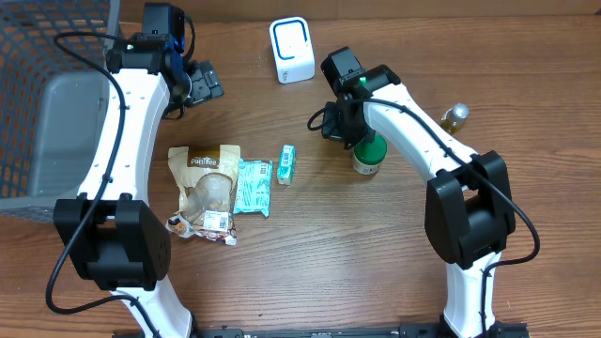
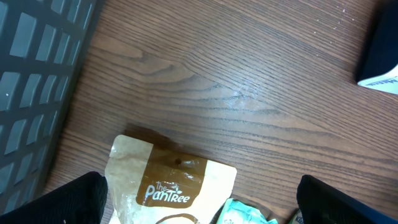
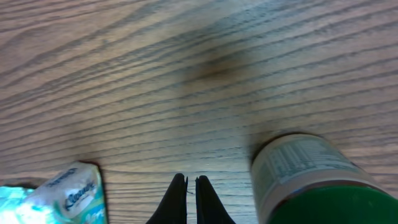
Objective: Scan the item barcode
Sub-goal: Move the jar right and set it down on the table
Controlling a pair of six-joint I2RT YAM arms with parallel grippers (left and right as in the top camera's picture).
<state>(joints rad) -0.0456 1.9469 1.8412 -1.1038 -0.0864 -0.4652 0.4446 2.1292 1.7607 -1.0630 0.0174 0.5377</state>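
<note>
A white barcode scanner (image 1: 292,50) with a blue ring stands at the back of the table. A brown-and-white PanTree pouch (image 1: 205,188) (image 2: 171,183), a teal packet (image 1: 252,186) and a small tissue pack (image 1: 286,163) (image 3: 68,193) lie in the middle. A green-lidded jar (image 1: 369,155) (image 3: 311,180) stands to their right. My right gripper (image 1: 331,127) (image 3: 191,180) is shut on nothing, low over bare wood just left of the jar. My left gripper (image 1: 202,84) (image 2: 199,208) hangs open above the pouch's top edge, touching nothing.
A grey mesh basket (image 1: 38,94) (image 2: 31,74) fills the left side. A small amber bottle (image 1: 455,116) stands at the right. A dark-and-white object's corner (image 2: 380,59) shows at the top right of the left wrist view.
</note>
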